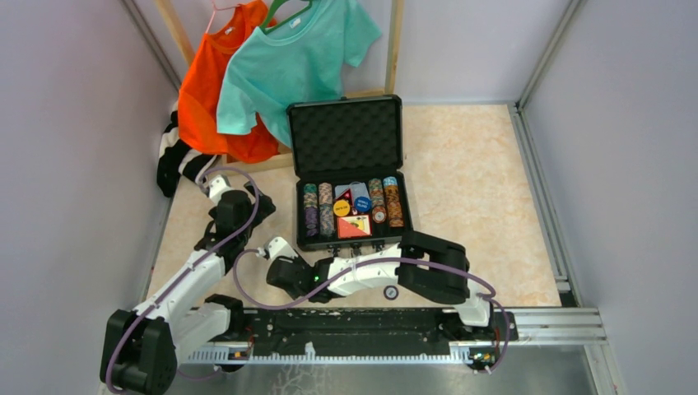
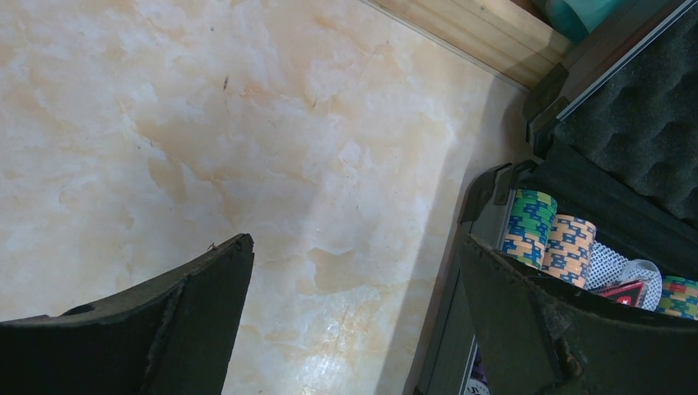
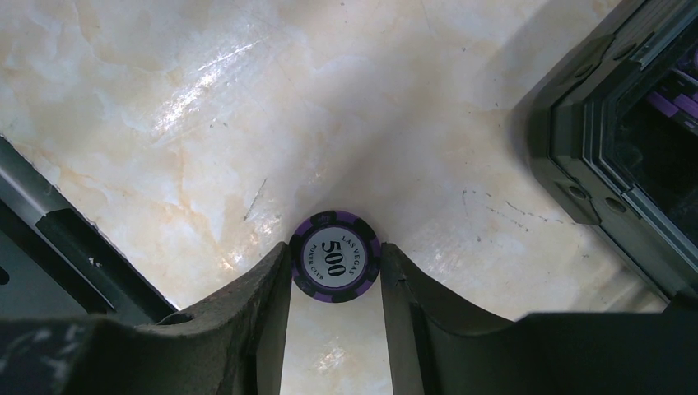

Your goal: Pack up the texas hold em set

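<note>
The black briefcase (image 1: 354,244) stands open at mid-table, its foam-lined lid (image 1: 346,136) upright. Inside are rows of poker chips (image 1: 318,210), a red card box (image 1: 354,227), a blue button (image 1: 361,202) and a yellow one (image 1: 342,208). A purple "500" chip (image 3: 334,256) lies on the table near the case's front left corner (image 3: 576,148). My right gripper (image 3: 336,263) has a fingertip against each side of it; from above the right gripper (image 1: 286,276) hides it. My left gripper (image 2: 354,247) hangs open over bare table, left of the case (image 2: 494,206), nothing between its fingers.
An orange shirt (image 1: 214,90) and a teal shirt (image 1: 288,58) hang on a wooden rack behind the case. A black-and-white cloth (image 1: 177,156) lies at the back left. Another small round chip (image 1: 391,292) lies under the right arm. A metal rail (image 1: 370,325) runs along the near edge.
</note>
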Motion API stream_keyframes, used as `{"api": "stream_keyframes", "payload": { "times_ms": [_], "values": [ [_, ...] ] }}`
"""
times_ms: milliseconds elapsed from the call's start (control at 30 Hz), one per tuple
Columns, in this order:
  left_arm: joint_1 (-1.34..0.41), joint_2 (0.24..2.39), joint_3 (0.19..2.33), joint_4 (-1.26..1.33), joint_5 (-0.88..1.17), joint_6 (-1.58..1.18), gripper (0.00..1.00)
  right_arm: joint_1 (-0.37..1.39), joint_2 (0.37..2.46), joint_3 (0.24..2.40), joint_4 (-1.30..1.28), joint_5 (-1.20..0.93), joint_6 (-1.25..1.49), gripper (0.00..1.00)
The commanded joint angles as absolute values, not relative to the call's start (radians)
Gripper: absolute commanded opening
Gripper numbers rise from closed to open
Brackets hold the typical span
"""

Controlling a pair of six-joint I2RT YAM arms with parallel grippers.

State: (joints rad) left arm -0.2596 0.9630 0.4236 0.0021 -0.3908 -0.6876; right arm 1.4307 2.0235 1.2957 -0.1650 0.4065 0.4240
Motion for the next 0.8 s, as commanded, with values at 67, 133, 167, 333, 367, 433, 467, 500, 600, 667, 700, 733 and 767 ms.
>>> {"api": "stream_keyframes", "payload": {
  "times_ms": [67,133,167,333,367,433,467,500,600,667,700,733,767],
  "values": [
    [-0.252,0.953,0.438,0.042,-0.382,-0.690,0.99,1.442,2.008,1.288,-0.245,0.408,0.428,0.38],
    [-0.252,0.953,0.439,0.040,-0.378,-0.689,0.99,1.434,1.989,1.283,-0.243,0.409,0.426,0.38],
    [-0.251,0.954,0.441,0.040,-0.376,-0.689,0.99,1.430,1.978,1.279,-0.237,0.408,0.426,0.38],
    [-0.252,0.947,0.450,0.032,-0.354,-0.699,0.99,1.415,1.924,1.247,-0.229,0.417,0.425,0.37],
    [-0.251,0.945,0.453,0.032,-0.345,-0.702,0.99,1.412,1.912,1.238,-0.228,0.422,0.425,0.37],
    [-0.251,0.948,0.461,0.031,-0.317,-0.709,0.99,1.407,1.889,1.222,-0.228,0.432,0.427,0.37],
    [-0.252,0.951,0.467,0.028,-0.302,-0.712,0.99,1.403,1.879,1.213,-0.228,0.432,0.429,0.37],
    [-0.252,0.956,0.474,0.026,-0.283,-0.713,0.99,1.400,1.865,1.204,-0.225,0.437,0.429,0.37],
    [-0.252,0.982,0.498,0.018,-0.201,-0.713,0.99,1.387,1.829,1.173,-0.223,0.447,0.429,0.38],
    [-0.251,1.010,0.515,0.023,-0.097,-0.705,0.99,1.378,1.805,1.155,-0.221,0.451,0.429,0.37],
    [-0.251,1.022,0.521,0.030,-0.044,-0.698,0.99,1.372,1.791,1.146,-0.220,0.455,0.427,0.38],
    [-0.252,1.038,0.526,0.040,0.003,-0.695,0.99,1.367,1.779,1.138,-0.221,0.459,0.425,0.37],
    [-0.252,1.054,0.532,0.049,0.059,-0.695,0.99,1.361,1.766,1.131,-0.220,0.463,0.421,0.37]
  ]
}}
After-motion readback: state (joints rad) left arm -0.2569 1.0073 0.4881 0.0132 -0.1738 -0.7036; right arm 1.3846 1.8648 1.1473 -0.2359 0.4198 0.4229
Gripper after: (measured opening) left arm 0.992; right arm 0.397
